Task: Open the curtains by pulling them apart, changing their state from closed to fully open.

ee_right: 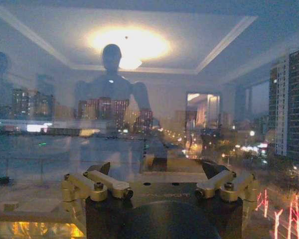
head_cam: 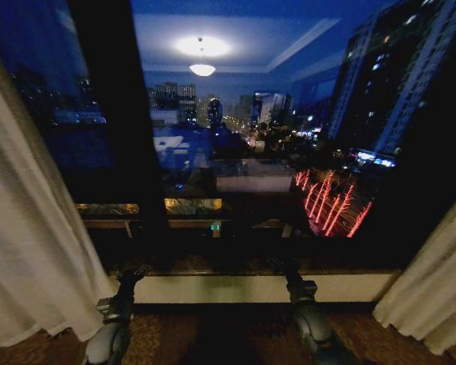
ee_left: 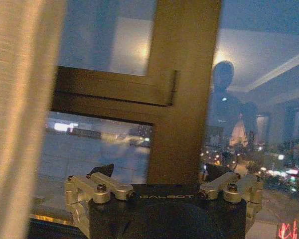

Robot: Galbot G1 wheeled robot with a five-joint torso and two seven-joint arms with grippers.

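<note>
The curtains are drawn apart: one sheer cream panel [head_cam: 30, 228] hangs at the left edge of the head view and the other [head_cam: 433, 289] at the lower right, with the dark window [head_cam: 235, 129] bare between them and the night city beyond. The left gripper [head_cam: 131, 272] sits low before the sill [head_cam: 235, 287], just beside the left panel, its fingers [ee_left: 102, 171] spread and holding nothing. The right gripper [head_cam: 283, 266] hovers near the sill, well apart from the right panel, likewise released, fingers [ee_right: 100, 168] splayed.
</note>
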